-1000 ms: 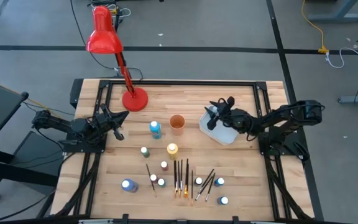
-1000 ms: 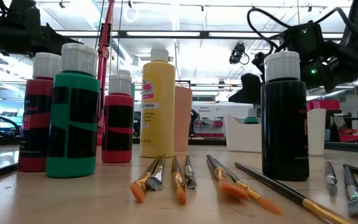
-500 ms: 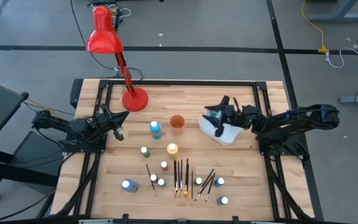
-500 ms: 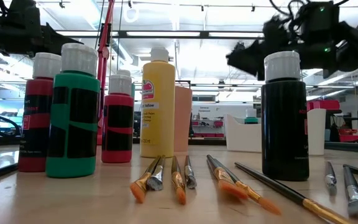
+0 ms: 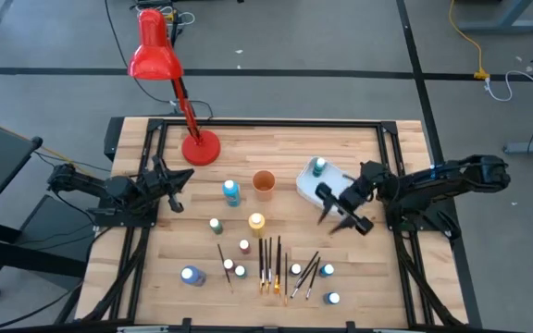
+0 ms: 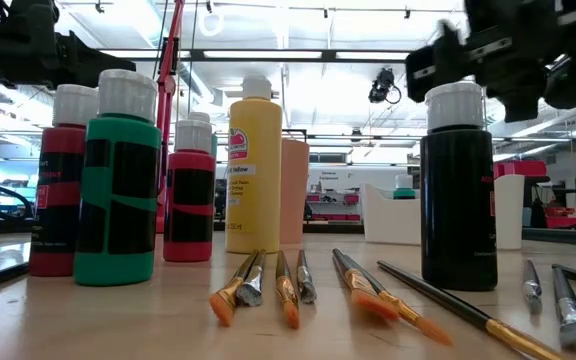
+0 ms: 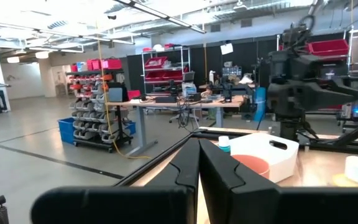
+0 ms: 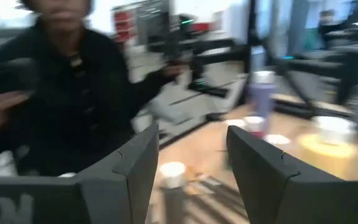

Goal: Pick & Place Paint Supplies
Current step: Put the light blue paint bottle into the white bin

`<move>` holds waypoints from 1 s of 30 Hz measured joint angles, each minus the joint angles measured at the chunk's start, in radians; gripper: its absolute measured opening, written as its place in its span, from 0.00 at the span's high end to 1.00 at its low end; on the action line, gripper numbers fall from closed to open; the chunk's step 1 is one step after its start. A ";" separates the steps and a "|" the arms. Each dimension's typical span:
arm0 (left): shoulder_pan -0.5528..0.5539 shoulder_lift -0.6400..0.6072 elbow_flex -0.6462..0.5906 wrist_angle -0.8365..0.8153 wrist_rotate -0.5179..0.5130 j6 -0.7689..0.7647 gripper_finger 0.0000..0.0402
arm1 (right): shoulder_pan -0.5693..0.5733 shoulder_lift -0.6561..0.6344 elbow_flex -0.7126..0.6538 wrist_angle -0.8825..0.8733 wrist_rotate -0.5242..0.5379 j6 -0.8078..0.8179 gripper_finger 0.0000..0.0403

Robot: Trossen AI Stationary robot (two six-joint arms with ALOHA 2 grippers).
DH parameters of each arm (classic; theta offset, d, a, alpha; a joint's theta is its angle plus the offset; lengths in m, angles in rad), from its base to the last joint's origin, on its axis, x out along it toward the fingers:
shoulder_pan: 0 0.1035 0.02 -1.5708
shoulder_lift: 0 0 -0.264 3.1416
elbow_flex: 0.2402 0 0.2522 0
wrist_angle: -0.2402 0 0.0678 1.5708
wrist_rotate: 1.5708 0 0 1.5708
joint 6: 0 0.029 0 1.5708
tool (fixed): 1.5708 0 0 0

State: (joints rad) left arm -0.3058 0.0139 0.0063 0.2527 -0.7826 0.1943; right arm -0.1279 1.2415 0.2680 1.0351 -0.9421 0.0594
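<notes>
Care is what the empty, spread right gripper [image 5: 342,211] needs, I'd say: drop squarely over one bottle [image 5: 328,270] near the brushes [image 5: 270,259], tub [image 5: 305,178] just behind, while the left gripper [image 5: 176,189] waits shut far left.

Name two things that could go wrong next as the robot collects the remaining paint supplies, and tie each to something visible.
1. The open right end effector hangs above the table beside the white tub; a low pass could bump the tub, which holds a teal-capped bottle.
2. The paintbrushes lie close together with small bottles right beside them, so a grasp might catch two brushes or topple a bottle.
</notes>
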 joint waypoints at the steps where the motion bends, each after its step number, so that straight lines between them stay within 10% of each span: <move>1: 0.000 0.000 0.000 0.000 -0.001 -0.004 0.96 | 0.022 0.000 0.000 -0.016 0.002 -0.021 0.52; 16: 0.000 0.000 0.000 0.000 -0.001 -0.038 0.96 | 0.354 0.147 0.000 -0.007 0.190 -0.174 0.52; 30: 0.000 0.000 0.000 0.000 0.020 -0.059 0.96 | 0.425 0.348 0.014 0.105 0.247 -0.180 0.52</move>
State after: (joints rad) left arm -0.3061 0.0139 0.0063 0.2527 -0.7628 0.1349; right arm 0.2966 1.5896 0.2820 1.1406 -0.6953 -0.1204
